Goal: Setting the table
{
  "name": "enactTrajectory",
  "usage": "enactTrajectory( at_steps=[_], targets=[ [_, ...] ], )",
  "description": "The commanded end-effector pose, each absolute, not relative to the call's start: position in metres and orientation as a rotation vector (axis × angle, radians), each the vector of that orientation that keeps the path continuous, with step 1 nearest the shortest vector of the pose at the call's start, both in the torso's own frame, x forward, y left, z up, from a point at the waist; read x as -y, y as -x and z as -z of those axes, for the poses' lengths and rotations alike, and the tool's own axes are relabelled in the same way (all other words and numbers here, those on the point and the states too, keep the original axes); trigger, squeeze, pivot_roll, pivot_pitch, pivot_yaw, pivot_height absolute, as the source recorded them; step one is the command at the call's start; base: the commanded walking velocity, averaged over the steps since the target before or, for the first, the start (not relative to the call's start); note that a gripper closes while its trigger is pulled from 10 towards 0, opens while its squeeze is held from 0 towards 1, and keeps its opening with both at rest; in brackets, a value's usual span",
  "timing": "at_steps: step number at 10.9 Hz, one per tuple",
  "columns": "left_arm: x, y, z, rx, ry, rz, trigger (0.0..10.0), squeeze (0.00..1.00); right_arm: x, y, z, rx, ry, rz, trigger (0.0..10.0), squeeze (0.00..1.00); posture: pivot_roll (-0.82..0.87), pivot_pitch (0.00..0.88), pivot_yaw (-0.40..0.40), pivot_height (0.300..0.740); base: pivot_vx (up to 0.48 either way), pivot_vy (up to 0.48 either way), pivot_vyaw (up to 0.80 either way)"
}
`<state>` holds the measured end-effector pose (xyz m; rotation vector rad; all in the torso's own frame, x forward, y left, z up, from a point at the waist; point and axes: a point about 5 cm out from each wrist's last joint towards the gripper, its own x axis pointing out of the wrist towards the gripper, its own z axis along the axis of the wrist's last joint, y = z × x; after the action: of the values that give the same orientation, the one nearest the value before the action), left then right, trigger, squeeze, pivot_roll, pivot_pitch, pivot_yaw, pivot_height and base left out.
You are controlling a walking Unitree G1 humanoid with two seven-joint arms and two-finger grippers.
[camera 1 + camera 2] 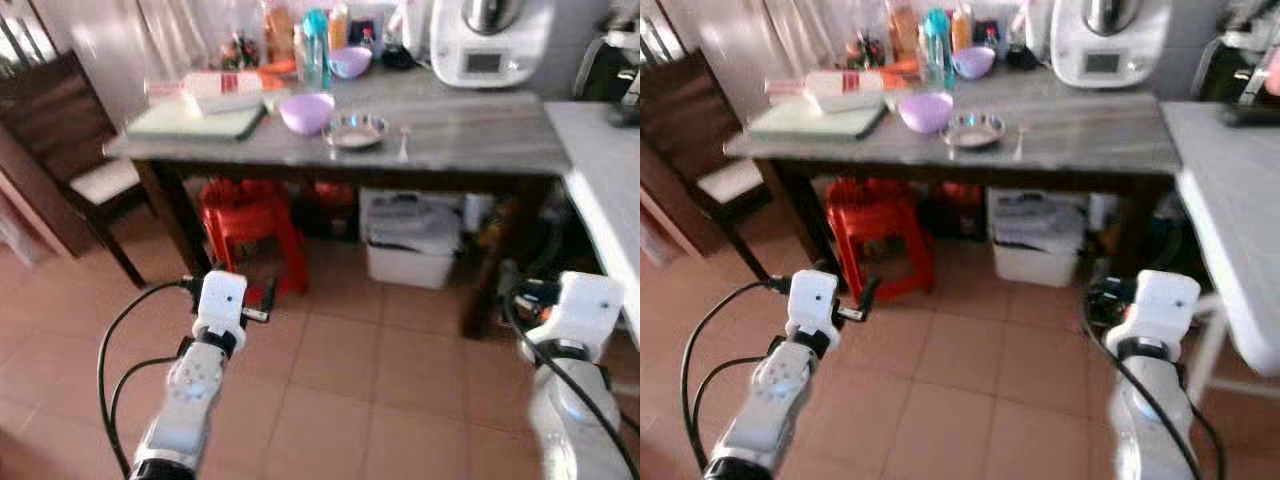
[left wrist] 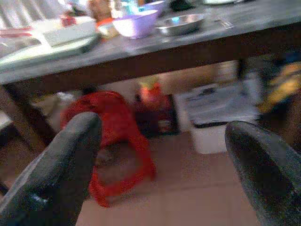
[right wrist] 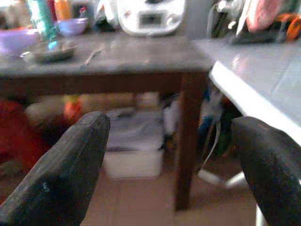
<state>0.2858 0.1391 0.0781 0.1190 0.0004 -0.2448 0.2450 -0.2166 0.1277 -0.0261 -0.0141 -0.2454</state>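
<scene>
A grey table (image 1: 470,130) stands ahead across the tiled floor. On it sit a purple bowl (image 1: 306,112), a shallow steel dish (image 1: 354,130) and a spoon (image 1: 404,140). A second purple bowl (image 1: 350,62) is further back. My left gripper (image 2: 160,141) is open and empty, held low in front of the table, with the purple bowl (image 2: 135,23) and the steel dish (image 2: 181,23) above and beyond it. My right gripper (image 3: 171,141) is also open and empty, facing the table's right leg (image 3: 186,136). Both arms are well short of the table.
A green board (image 1: 195,120) with a white box (image 1: 222,92) lies at the table's left end; bottles (image 1: 315,45) and a white kitchen machine (image 1: 485,40) crowd the table's back. Underneath are a red stool (image 1: 250,235) and a white bin (image 1: 410,240). A dark chair (image 1: 70,150) stands left, a white counter (image 1: 610,180) right.
</scene>
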Motion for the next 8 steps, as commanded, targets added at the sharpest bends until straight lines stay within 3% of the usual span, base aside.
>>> enactTrajectory(
  at_steps=[1,3,6,8],
  targets=[
    [-0.1416,-0.2887,-0.087,0.039,-0.108,0.27,10.0,0.0,0.2041,-0.2483,-0.1259,0.009,0.021,0.188,10.0,0.0,-0.02,0.0,0.089,0.74,0.0,-0.368,0.0],
    [-0.1402,-0.2893,-0.0872,0.038,-0.103,0.276,10.0,0.0,0.2027,-0.2476,-0.1217,0.0,-0.012,0.211,10.0,0.0,-0.02,0.0,0.089,0.74,0.0,-0.373,0.0],
    [-0.136,-0.2862,-0.0925,0.063,0.016,0.374,10.0,0.0,0.2009,-0.2475,-0.1219,-0.003,-0.06,0.182,10.0,0.0,-0.02,0.0,0.086,0.74,0.0,0.0,0.0],
    [-0.1363,-0.2853,-0.0928,0.062,0.011,0.375,10.0,0.0,0.2003,-0.2493,-0.1226,0.003,-0.053,0.179,10.0,0.0,-0.02,0.0,0.085,0.74,0.217,0.0,0.0]
  ],
)
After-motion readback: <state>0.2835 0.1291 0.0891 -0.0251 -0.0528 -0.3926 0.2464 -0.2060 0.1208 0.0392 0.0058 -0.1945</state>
